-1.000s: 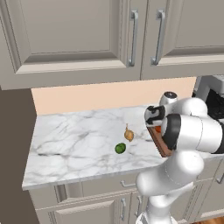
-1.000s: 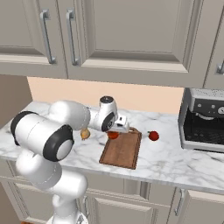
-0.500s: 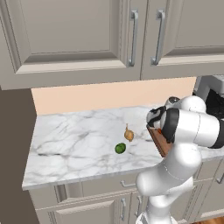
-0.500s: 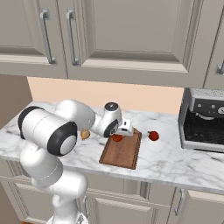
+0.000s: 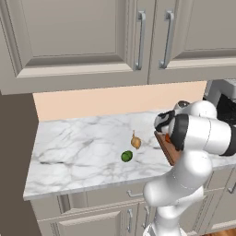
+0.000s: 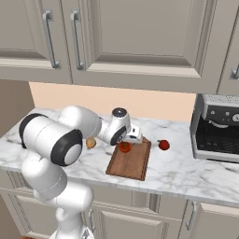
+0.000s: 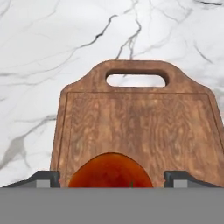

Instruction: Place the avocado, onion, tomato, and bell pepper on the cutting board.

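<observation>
The red-orange tomato (image 7: pixel 111 171) rests on the reddish-brown cutting board (image 7: pixel 131 118), near the end with its handle hole. My gripper (image 7: pixel 111 180) straddles it, open, with a small gap between each fingertip and the fruit. In the right base view the tomato (image 6: pixel 124 148) lies at the far left corner of the board (image 6: pixel 130 163), under the gripper (image 6: pixel 126 143). A small red bell pepper (image 6: pixel 163 144) sits on the counter right of the board. The tan onion (image 5: pixel 135 142) and the dark-green avocado (image 5: pixel 126 156) lie on the marble left of the board (image 5: pixel 168 150).
A coffee machine (image 6: pixel 217 128) stands on the counter at the far right, against the wall. Wall cabinets (image 6: pixel 121 37) hang above the counter. The marble counter (image 5: pixel 78 152) stretches leftward to its end by a dark wall.
The hand has come down with the tomato onto the board. Its jaws have spread apart, letting go of the tomato.
</observation>
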Available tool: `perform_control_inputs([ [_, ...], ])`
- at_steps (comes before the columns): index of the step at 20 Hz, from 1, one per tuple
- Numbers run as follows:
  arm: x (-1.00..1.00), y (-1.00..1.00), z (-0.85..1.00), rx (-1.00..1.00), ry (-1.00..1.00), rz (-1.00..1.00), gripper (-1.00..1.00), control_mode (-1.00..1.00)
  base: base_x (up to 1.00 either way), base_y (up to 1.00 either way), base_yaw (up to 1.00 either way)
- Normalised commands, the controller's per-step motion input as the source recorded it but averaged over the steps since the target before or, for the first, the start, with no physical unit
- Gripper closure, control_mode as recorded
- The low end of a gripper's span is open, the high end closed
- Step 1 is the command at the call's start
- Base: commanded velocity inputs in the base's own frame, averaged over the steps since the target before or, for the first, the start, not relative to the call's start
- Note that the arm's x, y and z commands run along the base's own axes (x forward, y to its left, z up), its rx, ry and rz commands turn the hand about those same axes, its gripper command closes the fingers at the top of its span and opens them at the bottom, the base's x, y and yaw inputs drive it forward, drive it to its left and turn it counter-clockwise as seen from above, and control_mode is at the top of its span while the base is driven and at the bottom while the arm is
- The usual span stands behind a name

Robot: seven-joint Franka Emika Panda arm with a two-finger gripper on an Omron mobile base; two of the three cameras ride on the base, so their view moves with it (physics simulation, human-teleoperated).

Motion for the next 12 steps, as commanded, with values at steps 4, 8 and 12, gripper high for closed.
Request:
perform_control_inputs([
  [4, 0.11, 0.00, 0.40, 0.01, 0.02, 0.00, -1.00, -1.00, 0.00, 0.00, 0.00],
  [8, 0.00, 0.03, 0.40, 0.02, 0.00, 0.00, -1.00, -1.00, 0.00, 0.00, 0.00],
  [12, -0.10, 0.43, 0.28, 0.08, -0.01, 0.06, -1.00, -1.00, 0.00, 0.00, 0.00],
])
